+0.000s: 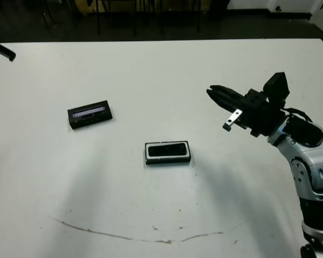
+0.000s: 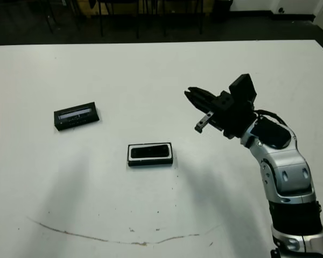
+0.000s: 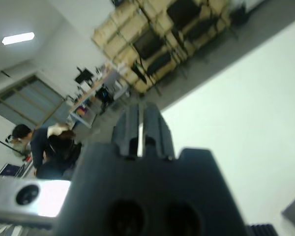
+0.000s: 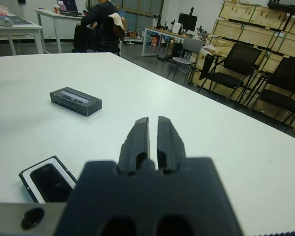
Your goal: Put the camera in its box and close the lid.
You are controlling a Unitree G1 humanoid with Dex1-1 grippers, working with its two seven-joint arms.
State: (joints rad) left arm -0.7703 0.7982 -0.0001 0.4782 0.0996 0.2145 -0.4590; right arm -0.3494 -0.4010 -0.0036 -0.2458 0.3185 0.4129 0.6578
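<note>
Table (image 1: 151,215): white, with a thin brownish curved mark at 6 o'clock near the front edge.
Box (image 1: 168,152): lies flat near the table's middle, black rim and white lining showing.
Camera (image 1: 167,150): the dark bar lies inside the box's recess (its glossy face shows in the right wrist view), filling most of the lining.
Lid (image 1: 90,114): rests apart from the box at about 10 o'clock from it, pale window strip facing up; box and lid do not touch.
Right gripper (image 1: 212,92): held above the table at about 2 o'clock from the box, well apart from it; its 2 fingers (image 4: 142,135) are pressed almost together with only a thin slit between them, and they hold nothing.
Left gripper (image 3: 142,112): only a black tip shows at the far left edge of the head views, far from lid and box; in its wrist view the 2 fingers stand close together, empty.
Background: a person (image 3: 49,147) beyond the table.
</note>
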